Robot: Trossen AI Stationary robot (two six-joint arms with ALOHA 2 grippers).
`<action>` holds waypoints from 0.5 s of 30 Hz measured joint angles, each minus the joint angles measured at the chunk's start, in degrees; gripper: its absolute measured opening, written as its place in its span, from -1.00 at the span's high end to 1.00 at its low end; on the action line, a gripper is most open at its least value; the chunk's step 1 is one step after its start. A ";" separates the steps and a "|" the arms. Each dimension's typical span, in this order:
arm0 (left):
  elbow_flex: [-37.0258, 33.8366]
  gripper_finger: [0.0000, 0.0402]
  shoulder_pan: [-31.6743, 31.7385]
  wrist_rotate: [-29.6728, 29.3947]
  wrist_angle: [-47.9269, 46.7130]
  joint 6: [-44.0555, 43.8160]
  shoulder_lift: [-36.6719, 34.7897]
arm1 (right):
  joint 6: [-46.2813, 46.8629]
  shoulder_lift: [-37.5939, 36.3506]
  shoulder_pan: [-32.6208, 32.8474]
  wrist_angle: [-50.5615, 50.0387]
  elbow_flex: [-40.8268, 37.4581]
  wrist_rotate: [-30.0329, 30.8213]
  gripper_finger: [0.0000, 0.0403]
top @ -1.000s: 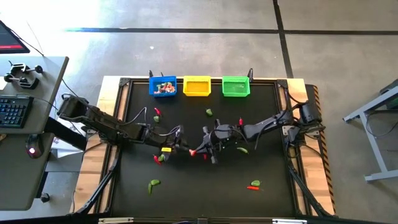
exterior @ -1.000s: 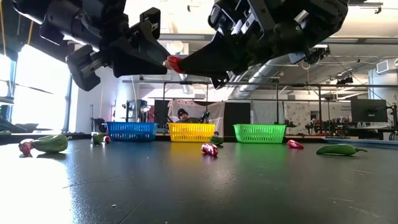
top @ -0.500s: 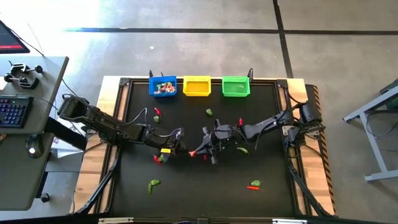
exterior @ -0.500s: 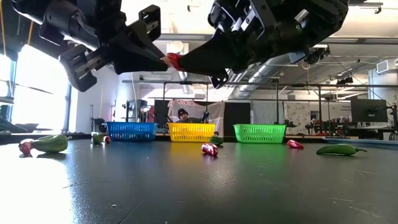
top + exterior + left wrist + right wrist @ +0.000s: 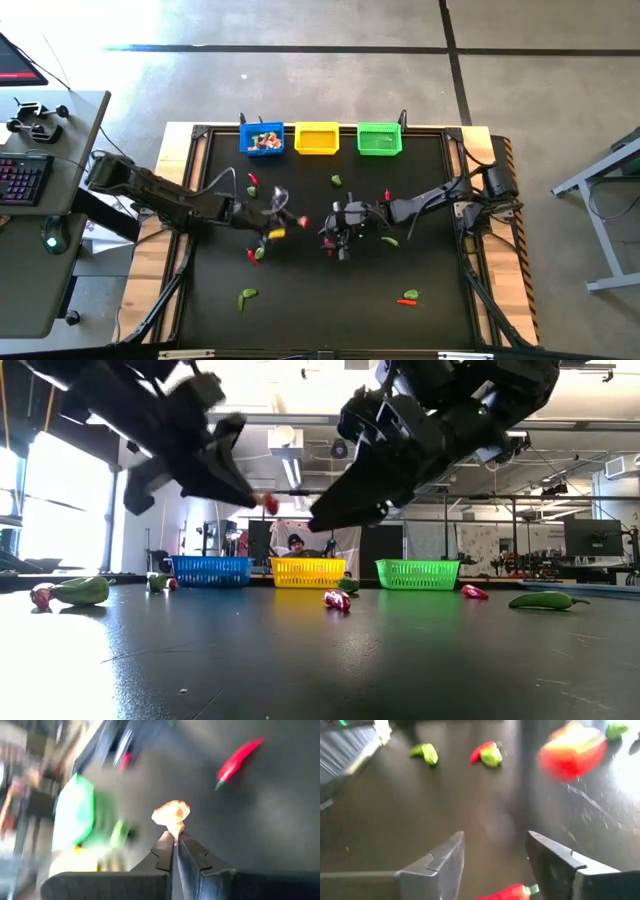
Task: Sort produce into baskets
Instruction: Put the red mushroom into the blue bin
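My left gripper (image 5: 298, 220) is shut on a tiny red-orange toy fruit (image 5: 171, 813) above the table's middle; the fruit also shows in the low view (image 5: 269, 503). My right gripper (image 5: 495, 842) is open and empty just to its right, above a red chili (image 5: 507, 892). The blue basket (image 5: 262, 139), which holds several pieces, the yellow basket (image 5: 316, 138) and the green basket (image 5: 379, 139) stand in a row at the far edge. Loose produce lies about the table. My left gripper pinches the red-orange fruit's lower end (image 5: 175, 826) between its two fingertips (image 5: 166, 841), only at their free ends. The rest of the fruit sticks out past the tips. It is lifted clear of the table.
Loose on the table lie a red chili (image 5: 252, 182), a green piece (image 5: 337, 180), a red piece (image 5: 386, 195), a green pepper (image 5: 390, 240), a red-green piece (image 5: 255, 255), a green piece (image 5: 246, 295) and a red-green pair (image 5: 408, 296). A desk stands beyond the left edge.
The two grippers met at the red-orange fruit above the table's middle and have come apart. The fruit has stayed with my left gripper, which has swung quickly toward the far edge. My right gripper has drawn back a little toward the right.
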 joint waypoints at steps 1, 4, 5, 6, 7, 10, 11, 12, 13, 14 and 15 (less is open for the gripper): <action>0.00 1.00 2.11 -1.22 -2.01 -1.80 -1.02 | 0.00 -0.13 0.01 -0.46 0.00 1.49 -0.05; 0.00 1.00 10.54 -2.99 -7.32 -8.22 -4.01 | 0.02 -0.54 0.17 -2.86 -0.02 5.23 -0.07; 0.00 1.00 13.84 -3.01 -9.09 -10.25 -4.86 | 0.00 -0.54 0.15 -2.95 0.00 6.13 -0.07; 0.00 1.00 17.42 -3.10 -10.76 -12.52 -5.54 | -0.02 -0.54 0.15 -3.23 0.00 6.77 -0.06; 0.00 1.00 21.15 -3.19 -11.71 -14.37 -5.86 | 0.00 -0.54 0.15 -3.36 0.00 7.01 -0.05; -0.04 1.00 33.01 -3.13 -13.13 -19.05 -6.11 | -0.02 -0.57 0.01 -3.27 0.00 7.94 -0.02; -0.04 1.00 36.95 -3.04 -12.76 -20.13 -5.86 | -0.02 -0.58 0.00 -3.25 0.00 8.17 -0.01; -0.04 1.00 40.43 -2.78 -12.56 -21.05 -5.50 | -0.06 -0.58 0.01 -3.24 0.00 8.31 -0.01; -0.04 1.00 43.60 -2.61 -12.55 -21.83 -5.04 | -0.34 -0.58 0.02 -3.17 0.00 8.39 0.00; -0.04 1.00 46.46 -2.17 -12.42 -22.68 -4.55 | -0.45 -0.58 0.02 -3.07 0.00 8.39 0.00; -0.04 1.00 48.92 -1.69 -12.24 -23.54 -4.05 | -0.46 -0.58 0.02 -3.10 0.00 8.39 0.01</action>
